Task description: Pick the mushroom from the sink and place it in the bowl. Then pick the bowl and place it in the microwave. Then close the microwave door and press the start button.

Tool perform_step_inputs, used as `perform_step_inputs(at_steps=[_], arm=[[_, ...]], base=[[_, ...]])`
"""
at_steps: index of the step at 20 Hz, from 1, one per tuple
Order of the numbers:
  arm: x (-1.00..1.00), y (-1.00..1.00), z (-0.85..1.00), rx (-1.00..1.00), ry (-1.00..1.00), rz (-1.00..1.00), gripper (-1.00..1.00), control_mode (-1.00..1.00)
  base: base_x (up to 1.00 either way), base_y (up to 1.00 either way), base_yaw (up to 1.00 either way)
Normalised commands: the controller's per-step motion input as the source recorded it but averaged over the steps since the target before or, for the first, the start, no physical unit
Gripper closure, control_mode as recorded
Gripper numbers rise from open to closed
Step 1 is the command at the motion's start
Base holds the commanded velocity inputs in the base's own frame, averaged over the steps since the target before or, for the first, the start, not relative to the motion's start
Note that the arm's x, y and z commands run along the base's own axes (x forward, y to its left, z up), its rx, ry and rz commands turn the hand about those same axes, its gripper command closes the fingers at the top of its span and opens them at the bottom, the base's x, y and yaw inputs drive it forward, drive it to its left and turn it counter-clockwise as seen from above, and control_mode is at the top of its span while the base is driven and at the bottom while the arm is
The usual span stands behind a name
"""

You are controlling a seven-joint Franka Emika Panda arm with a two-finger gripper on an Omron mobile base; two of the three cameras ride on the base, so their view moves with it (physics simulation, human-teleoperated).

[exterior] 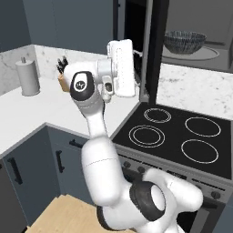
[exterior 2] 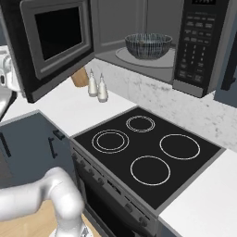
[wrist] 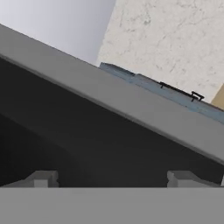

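Left base view: arm bent up over the counter, hand level, gripper (wrist: 111, 179) spread wide and empty behind the open microwave door (exterior: 152, 50); bowl (exterior: 184, 41) inside the microwave (exterior 2: 203, 41).

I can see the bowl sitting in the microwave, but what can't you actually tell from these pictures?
- Whether the mushroom lies in the bowl: in both base views its rim hides the inside.
- Whether the gripper touches the microwave door: the hand view shows open tips close to a dark surface, no contact point; in the left base view the hand's white body hides them.
- The microwave buttons: too small to read in the right base view.
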Motion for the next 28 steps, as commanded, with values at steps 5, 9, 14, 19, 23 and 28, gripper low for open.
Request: perform_step_inputs(at_steps=[5,9,14,19,23,28], arm=[[-0.14,-1.00,0.11,0.09,0.00,0.00,-1.00,-1.00],[-0.09,-1.00,0.11,0.10,0.00,0.02,-1.00,-1.00],[-0.01,-1.00,0.12,0.12,0.00,0.08,-1.00,-1.00],[0.00,-0.97,0.11,0.14,0.00,0.18,-1.00,-1.00],[0.03,-0.88,0.03,0.16,0.00,0.28,-1.00,-1.00],[0.53,-0.74,0.00,0.15,0.03,0.34,-1.00,-1.00]], base=[[0.00,0.00,0.00],[0.00,0.00,0.00],[0.00,0.00,0.00],[0.00,0.00,0.00],[0.00,0.00,0.00],[0.00,0.00,0.00]])
